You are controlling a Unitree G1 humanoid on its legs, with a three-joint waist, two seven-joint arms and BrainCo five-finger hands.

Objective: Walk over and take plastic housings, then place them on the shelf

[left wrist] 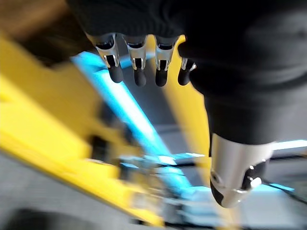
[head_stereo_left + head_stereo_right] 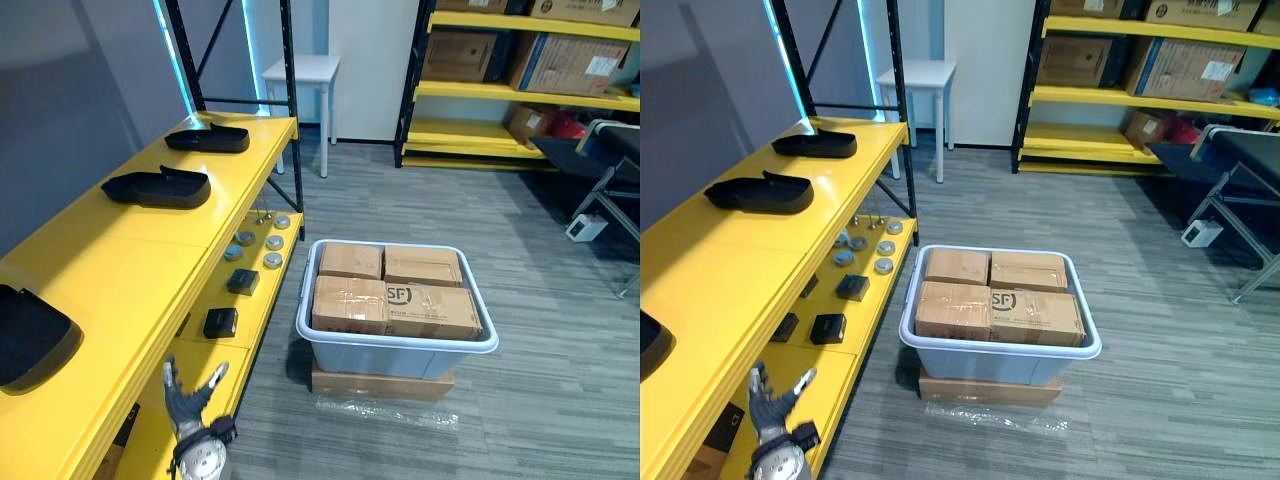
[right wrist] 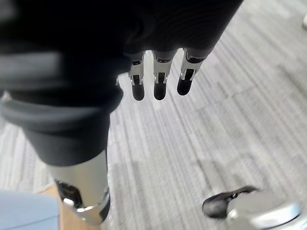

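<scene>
Both empty and uncurled: left hand (image 2: 189,404) beside shelf (image 2: 140,265) edge, right hand (image 3: 159,85) above floor (image 3: 206,139).

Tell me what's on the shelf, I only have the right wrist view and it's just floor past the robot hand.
Observer: The yellow shelf holds a far housing, a middle housing and a near housing on its top level, all black plastic.
Operator: Is the left robot hand carrying one?
Observer: No, the left robot hand is open and empty, low beside the shelf.
Operator: Anything on the floor ahead?
Observer: A grey bin packed with cardboard boxes stands beside the shelf.
</scene>
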